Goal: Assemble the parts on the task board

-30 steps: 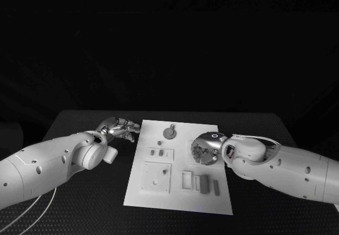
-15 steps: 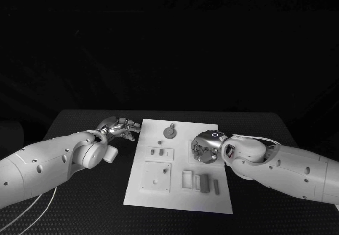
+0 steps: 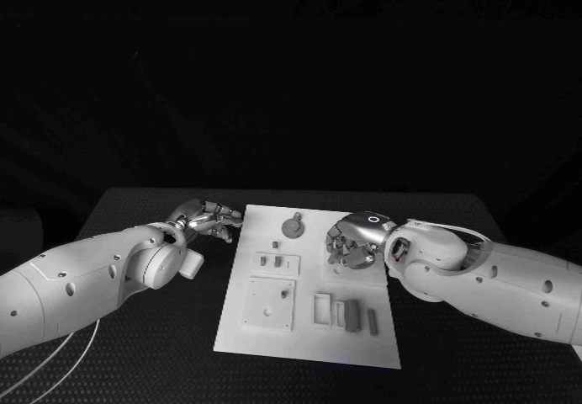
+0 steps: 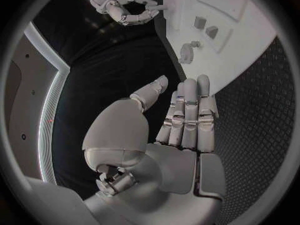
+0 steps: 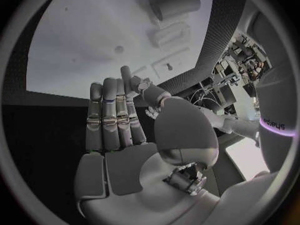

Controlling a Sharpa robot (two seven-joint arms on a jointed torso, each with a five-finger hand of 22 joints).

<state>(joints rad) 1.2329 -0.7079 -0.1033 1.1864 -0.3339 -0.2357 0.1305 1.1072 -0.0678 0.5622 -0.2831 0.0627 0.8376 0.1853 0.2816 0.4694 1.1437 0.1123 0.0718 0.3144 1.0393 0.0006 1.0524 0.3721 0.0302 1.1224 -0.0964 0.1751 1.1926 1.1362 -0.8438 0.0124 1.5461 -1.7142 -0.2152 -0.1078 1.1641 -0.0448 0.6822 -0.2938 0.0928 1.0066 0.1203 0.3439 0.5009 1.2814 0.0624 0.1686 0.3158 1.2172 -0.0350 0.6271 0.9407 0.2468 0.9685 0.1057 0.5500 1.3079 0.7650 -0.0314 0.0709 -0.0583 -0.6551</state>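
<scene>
The white task board [image 3: 309,290] lies mid-table. On it are a round grey part [image 3: 291,225] at the far end, small parts [image 3: 275,263] in the middle, a square plate [image 3: 268,305], and two grey bars [image 3: 351,316] at the near right. My right hand [image 3: 351,241] hovers over the board's right side; its fingers [image 5: 109,117] are bent and pinch a small part, with the board [image 5: 87,45] and a grey cylindrical part [image 5: 175,4] beyond them. My left hand [image 3: 206,219] is beside the board's far left corner; its fingers [image 4: 190,112] are extended and empty near the board [image 4: 240,32].
Black textured table [image 3: 145,353] surrounds the board on all sides. White cables [image 3: 55,366] loop at the near left. My right hand [image 4: 119,7] also appears beyond the board in the left wrist view.
My right hand has lifted and shifted toward the board's far end, with its forearm swinging outward. My left hand has stayed put.
</scene>
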